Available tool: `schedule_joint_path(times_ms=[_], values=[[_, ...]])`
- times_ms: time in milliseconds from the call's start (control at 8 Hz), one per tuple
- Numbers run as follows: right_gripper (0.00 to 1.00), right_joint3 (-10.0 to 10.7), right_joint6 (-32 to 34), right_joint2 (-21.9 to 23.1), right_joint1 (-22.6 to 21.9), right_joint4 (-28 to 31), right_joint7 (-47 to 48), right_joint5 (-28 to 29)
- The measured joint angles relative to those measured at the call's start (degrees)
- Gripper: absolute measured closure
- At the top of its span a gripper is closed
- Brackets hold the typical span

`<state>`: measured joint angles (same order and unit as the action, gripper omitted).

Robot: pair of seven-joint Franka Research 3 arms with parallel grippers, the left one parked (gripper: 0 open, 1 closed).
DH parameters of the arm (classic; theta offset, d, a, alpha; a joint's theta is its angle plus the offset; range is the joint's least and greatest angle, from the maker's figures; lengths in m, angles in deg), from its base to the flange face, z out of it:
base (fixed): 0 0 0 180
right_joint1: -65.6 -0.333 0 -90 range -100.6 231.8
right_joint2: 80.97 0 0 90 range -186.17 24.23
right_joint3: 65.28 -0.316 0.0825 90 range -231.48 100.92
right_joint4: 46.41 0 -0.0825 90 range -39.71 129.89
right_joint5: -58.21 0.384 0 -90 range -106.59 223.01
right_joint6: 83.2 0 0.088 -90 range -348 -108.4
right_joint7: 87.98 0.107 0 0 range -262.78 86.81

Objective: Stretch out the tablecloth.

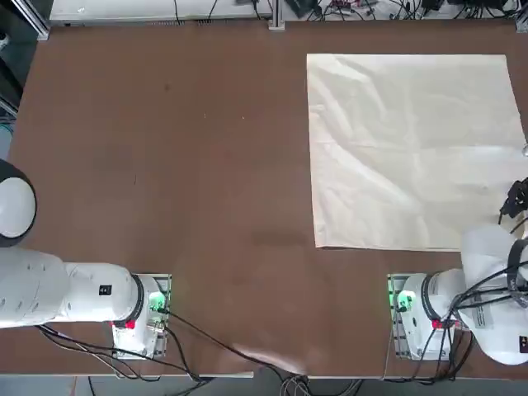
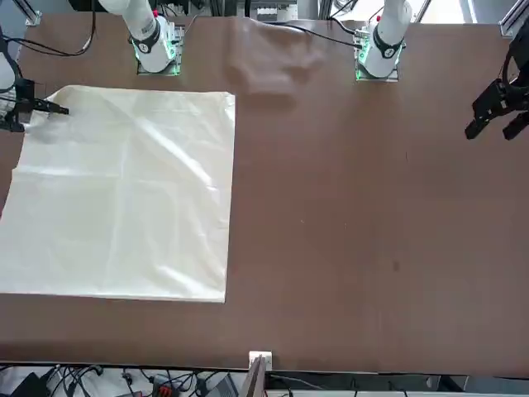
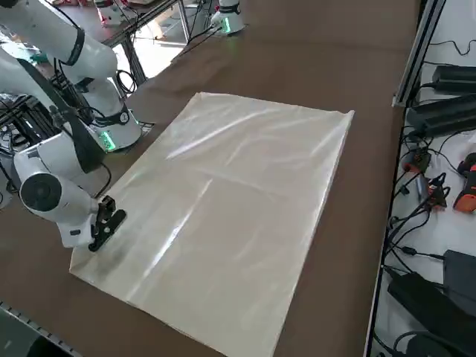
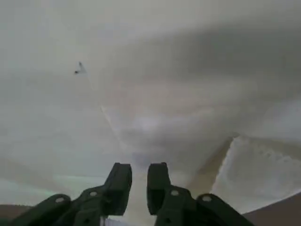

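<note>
Across the table, on the working arm's side, lies the tablecloth: folded, flat, softly creased, its long axis running away from the robot's base. At the cloth's outer edge, near the corner closest to that base, sits the right gripper, low over the fabric. Fingers nearly together, a narrow gap between; cannot tell whether any cloth is pinched. Rest of the cloth spreads inward from the gripper, toward the bare table.

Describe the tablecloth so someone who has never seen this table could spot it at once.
On the brown table, look at the half in front of the working right arm. The tablecloth lies there flat: a large cream, plain, creased rectangle, the only fabric on the tabletop, with the right gripper at its edge.
</note>
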<state>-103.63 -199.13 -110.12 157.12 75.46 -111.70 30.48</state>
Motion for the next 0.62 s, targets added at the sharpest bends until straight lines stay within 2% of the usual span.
schedule_joint_path(times_ms=[375,625], values=[[0.78,2.3,0.0,-1.1,0.3,-0.1,-1.4,-1.2],[0.8,4.7,0.0,-1.1,0.5,-1.0,-4.0,-1.5]])
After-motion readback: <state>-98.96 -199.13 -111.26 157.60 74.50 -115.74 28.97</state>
